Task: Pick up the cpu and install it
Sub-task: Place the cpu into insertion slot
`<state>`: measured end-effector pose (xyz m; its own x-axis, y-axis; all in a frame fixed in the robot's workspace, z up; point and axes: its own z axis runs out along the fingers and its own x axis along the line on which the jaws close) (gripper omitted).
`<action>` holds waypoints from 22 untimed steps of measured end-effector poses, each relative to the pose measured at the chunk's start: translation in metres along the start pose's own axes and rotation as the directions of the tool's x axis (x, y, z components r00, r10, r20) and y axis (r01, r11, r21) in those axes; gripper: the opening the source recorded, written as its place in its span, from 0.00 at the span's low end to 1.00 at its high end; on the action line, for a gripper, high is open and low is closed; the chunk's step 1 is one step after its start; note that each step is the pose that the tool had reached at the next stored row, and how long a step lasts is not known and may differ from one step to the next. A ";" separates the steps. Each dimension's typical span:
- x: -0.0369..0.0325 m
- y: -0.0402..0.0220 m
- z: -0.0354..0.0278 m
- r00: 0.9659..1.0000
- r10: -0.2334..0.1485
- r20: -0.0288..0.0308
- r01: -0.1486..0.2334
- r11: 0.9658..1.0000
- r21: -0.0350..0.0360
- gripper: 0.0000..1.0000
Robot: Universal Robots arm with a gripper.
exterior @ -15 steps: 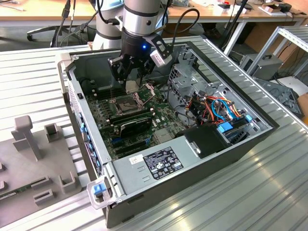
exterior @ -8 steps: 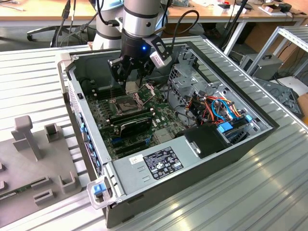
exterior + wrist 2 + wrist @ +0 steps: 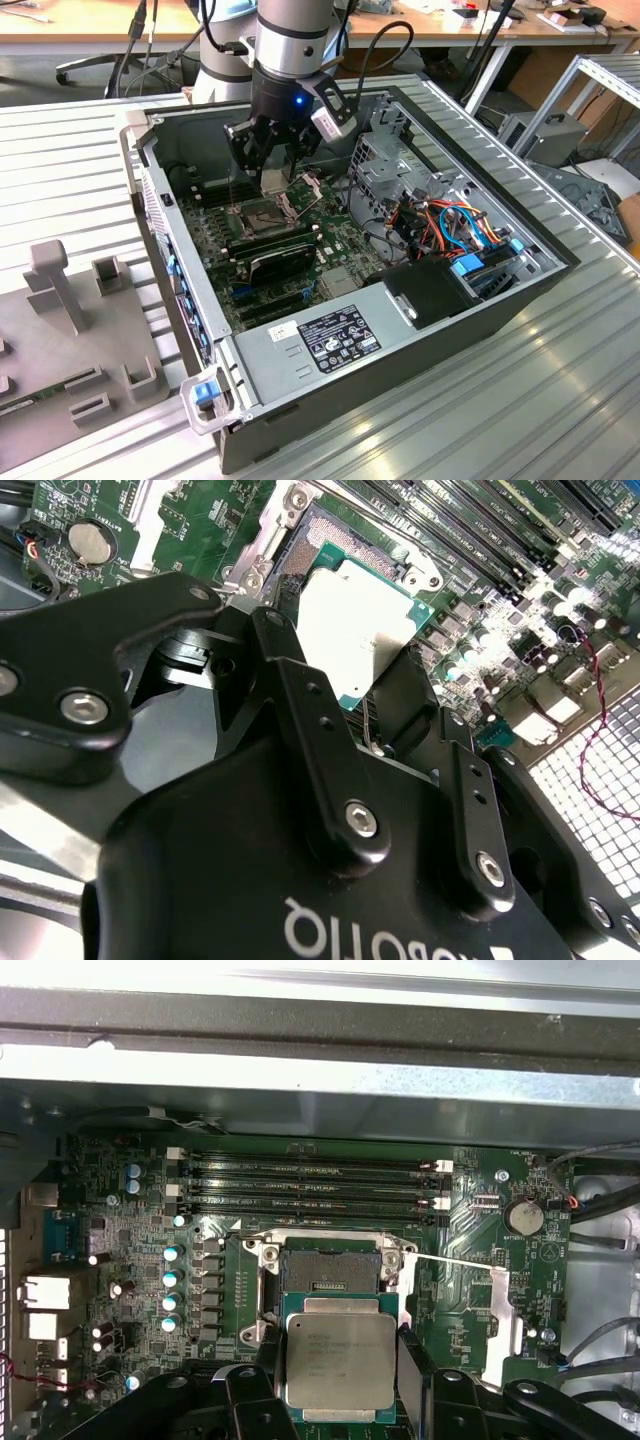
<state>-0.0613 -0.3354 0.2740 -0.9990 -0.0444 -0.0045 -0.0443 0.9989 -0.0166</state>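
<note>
Grey-metal cpu (image 3: 338, 1360) flat, lid up, edges parallel w/ socket (image 3: 330, 1270); jaws clamped.

Cpu (image 3: 338, 1358) over the socket (image 3: 325, 1265), inside the computer case (image 3: 420, 360)

The gripper (image 3: 270, 165) hangs inside the case, which lies on the slatted table (image 3: 560, 400). The cpu sits pinched between its 2 fingers (image 3: 416, 1365), above the motherboard (image 3: 120, 1220) socket and not seated in it. Beyond the socket from the gripper, 4 memory slots (image 3: 310, 1182) run side by side, with a coin cell (image 3: 523, 1215) off their end. A drive cage (image 3: 385, 165) stands beside the gripper, toward the exterior view's right.
</note>
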 end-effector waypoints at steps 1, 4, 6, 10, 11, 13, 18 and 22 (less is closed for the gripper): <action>0.0000 0.0000 0.0000 1.000 0.001 0.000 -0.001 1.000 0.000 0.55; 0.0000 0.0000 0.0001 0.999 0.037 -0.001 -0.037 0.999 0.000 0.55; 0.0000 0.0000 0.0002 0.998 0.065 -0.001 -0.065 0.998 0.000 0.55; 0.0000 0.0000 0.0006 0.990 0.144 -0.002 -0.144 0.990 0.001 0.55; 0.0000 0.0000 0.0006 0.987 0.160 -0.003 -0.160 0.987 0.001 0.55; 0.0000 0.0000 0.0006 0.981 0.192 -0.003 -0.192 0.981 0.001 0.55; 0.0000 0.0000 0.0007 0.981 0.194 -0.003 -0.194 0.981 0.001 0.55; 0.0000 0.0000 0.0007 0.981 0.194 -0.003 -0.194 0.981 0.001 0.55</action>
<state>-0.0613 -0.3354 0.2733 -0.9886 0.1504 -0.0045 0.1504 0.9885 -0.0166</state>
